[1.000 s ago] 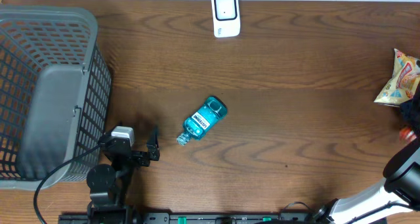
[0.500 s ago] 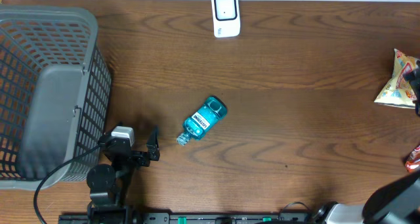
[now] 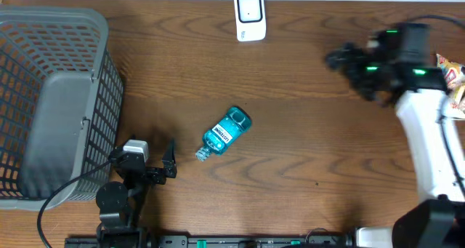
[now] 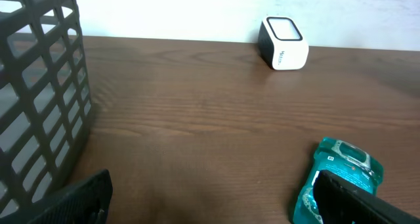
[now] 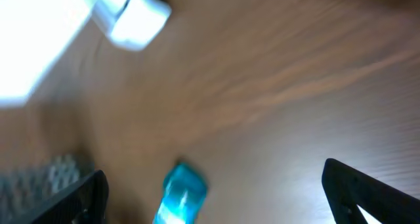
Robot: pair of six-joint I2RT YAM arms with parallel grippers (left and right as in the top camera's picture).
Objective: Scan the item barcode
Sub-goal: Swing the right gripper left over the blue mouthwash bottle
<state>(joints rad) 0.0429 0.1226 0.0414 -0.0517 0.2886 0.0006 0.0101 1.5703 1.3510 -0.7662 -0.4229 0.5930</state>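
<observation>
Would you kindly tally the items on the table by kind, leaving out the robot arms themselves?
Mouthwash bottle: 1
Barcode scanner: 1
Grey basket: 1
Snack packet, partly hidden at the right edge: 1
Total: 4

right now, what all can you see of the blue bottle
The blue bottle is small, of see-through teal plastic, with a white label of dark print facing up. It lies on its side at a diagonal, narrow neck end toward the near left, broad base toward the far right. It rests on the wooden table near the middle; nothing else touches it.
</observation>
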